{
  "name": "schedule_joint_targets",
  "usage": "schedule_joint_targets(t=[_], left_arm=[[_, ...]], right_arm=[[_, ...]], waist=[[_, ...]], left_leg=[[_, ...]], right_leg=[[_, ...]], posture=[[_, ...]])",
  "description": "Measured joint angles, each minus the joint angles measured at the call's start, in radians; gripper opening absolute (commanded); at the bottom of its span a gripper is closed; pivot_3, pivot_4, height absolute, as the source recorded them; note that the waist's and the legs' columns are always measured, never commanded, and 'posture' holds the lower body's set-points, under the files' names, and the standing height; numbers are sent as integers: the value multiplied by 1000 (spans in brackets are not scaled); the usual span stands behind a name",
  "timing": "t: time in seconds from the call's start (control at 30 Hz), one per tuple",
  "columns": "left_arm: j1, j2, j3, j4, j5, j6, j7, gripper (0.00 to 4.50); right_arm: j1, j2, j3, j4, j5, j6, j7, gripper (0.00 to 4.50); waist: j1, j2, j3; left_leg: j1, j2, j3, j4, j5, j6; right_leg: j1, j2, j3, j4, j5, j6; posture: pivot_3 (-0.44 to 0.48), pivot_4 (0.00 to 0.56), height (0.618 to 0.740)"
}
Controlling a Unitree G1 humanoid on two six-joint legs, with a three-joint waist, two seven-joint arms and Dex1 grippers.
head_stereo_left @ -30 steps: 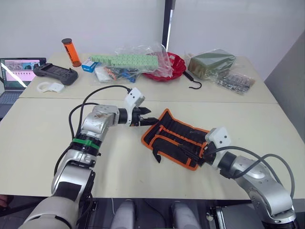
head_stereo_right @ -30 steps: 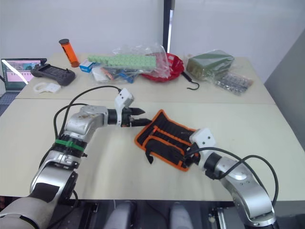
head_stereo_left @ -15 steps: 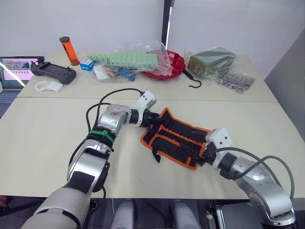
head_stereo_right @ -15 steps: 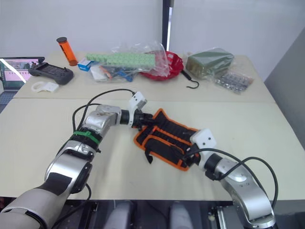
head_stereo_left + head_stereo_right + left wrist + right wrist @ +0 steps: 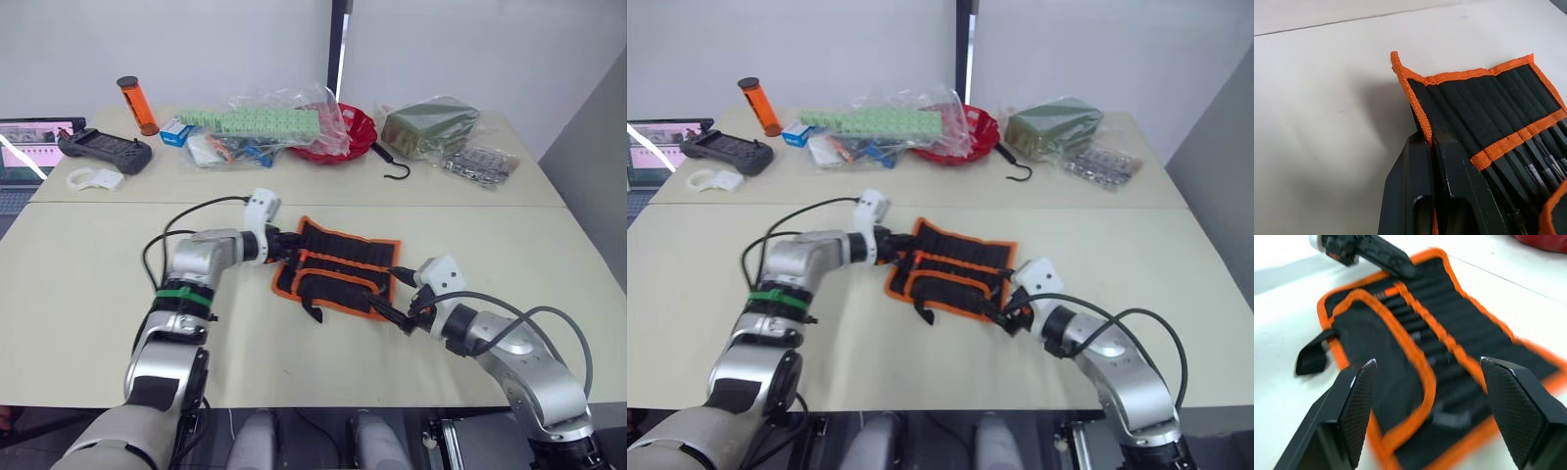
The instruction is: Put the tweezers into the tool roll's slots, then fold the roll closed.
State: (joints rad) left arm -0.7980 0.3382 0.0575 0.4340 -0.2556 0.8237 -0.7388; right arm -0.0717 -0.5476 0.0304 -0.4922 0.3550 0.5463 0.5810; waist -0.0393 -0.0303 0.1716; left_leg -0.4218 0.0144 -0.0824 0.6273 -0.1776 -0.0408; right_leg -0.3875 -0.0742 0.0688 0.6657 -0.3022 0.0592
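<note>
The tool roll (image 5: 343,259) lies open on the near table, black with orange edging. Its front part is folded over and a black strap (image 5: 312,311) trails toward me. My left gripper (image 5: 278,245) is shut on the roll's left orange edge; in the left wrist view the fingers (image 5: 1422,147) pinch that edging. Slim dark tweezers (image 5: 1541,167) sit in the slots (image 5: 1484,105). My right gripper (image 5: 392,315) stands open just off the roll's near right corner, and its wide-spread fingers (image 5: 1359,406) hold nothing.
Across the table's seam, the far table holds a red bowl (image 5: 359,135), a green packet (image 5: 431,127), a black hook (image 5: 397,174), plastic bags, an orange tube (image 5: 138,105), a black controller (image 5: 106,149) and a laptop (image 5: 24,137).
My left gripper reached the roll's left edge, shut on it and pulled it leftward, turning the roll more square to me. The right gripper stayed open near the right corner.
</note>
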Motion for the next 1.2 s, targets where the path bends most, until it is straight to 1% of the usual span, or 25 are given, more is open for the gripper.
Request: schedule_joint_targets(t=[0.07,0.23,0.37,0.47,0.57,0.67,0.8,0.9,0.93,1.03,1.1,1.13,1.17,1.2], left_arm=[[52,30,39,-102,-23,74,40,30],[165,62,111,-321,-79,229,122,30],[230,62,150,-451,-115,310,180,30],[272,60,163,-506,-137,321,206,30],[281,59,170,-508,-143,317,236,975],[280,67,205,-507,-152,313,256,1962],[277,126,261,-511,-180,276,250,3286],[276,166,289,-546,-208,237,227,4288],[276,178,293,-566,-224,223,210,4486],[298,230,291,-658,-282,173,123,4486],[336,277,262,-741,-316,133,41,4486],[359,303,230,-775,-322,103,-4,4063],[375,317,207,-794,-323,83,-33,3919],[396,330,182,-811,-323,61,-63,3608]], right_arm=[[-18,-9,4,25,0,-10,24,3586],[-83,-10,35,87,-8,-31,73,3586],[-122,-6,58,136,-19,-45,107,3586],[-155,2,76,173,-22,-58,131,3586],[-168,5,80,195,-27,-66,145,3586],[-182,6,81,210,-27,-66,164,3586],[-185,6,77,213,-15,-61,192,3586],[-185,6,67,213,11,-49,204,3586],[-185,6,58,213,24,-38,203,3586],[-184,12,20,212,62,3,188,3586],[-182,21,-6,209,82,39,166,3586],[-184,28,-15,209,91,56,149,3586],[-185,33,-21,208,95,69,133,3586],[-186,42,-29,207,100,85,113,3586]], waist=[[-2,0,0],[-2,0,0],[3,0,0],[3,0,0],[6,0,0],[4,0,0],[2,0,0],[2,0,0],[5,0,0],[8,0,0],[8,0,0],[8,0,0],[8,0,0],[7,0,0]], left_leg=[[0,0,0,0,0,0],[0,0,0,0,0,0],[0,0,0,1,0,0],[1,0,0,1,0,0],[0,0,0,1,0,0],[1,0,0,1,0,0],[1,0,0,0,0,0],[0,0,0,0,0,0],[0,0,0,1,0,0],[0,0,0,1,0,-1],[1,0,0,0,0,-1],[1,0,0,0,0,-1],[1,0,1,0,0,-1],[1,0,1,0,0,-1]], right_leg=[[0,0,0,1,0,0],[0,0,0,1,0,0],[0,-1,0,0,0,0],[0,-1,0,1,0,-1],[0,-1,0,1,0,-1],[0,0,0,1,0,-1],[0,0,0,1,0,-1],[0,-1,0,1,0,-1],[0,-1,0,1,0,-1],[0,-1,0,0,1,-1],[0,-1,0,0,1,-1],[0,-1,0,0,1,-1],[0,-1,0,0,1,-1],[0,-1,1,0,1,-1]], posture=[[0,150,740],[0,150,740],[0,150,740],[0,150,740],[0,150,740],[0,150,740],[0,150,740],[0,150,740],[0,150,740],[0,150,740],[0,150,740],[0,150,740],[0,150,740],[0,150,740]])
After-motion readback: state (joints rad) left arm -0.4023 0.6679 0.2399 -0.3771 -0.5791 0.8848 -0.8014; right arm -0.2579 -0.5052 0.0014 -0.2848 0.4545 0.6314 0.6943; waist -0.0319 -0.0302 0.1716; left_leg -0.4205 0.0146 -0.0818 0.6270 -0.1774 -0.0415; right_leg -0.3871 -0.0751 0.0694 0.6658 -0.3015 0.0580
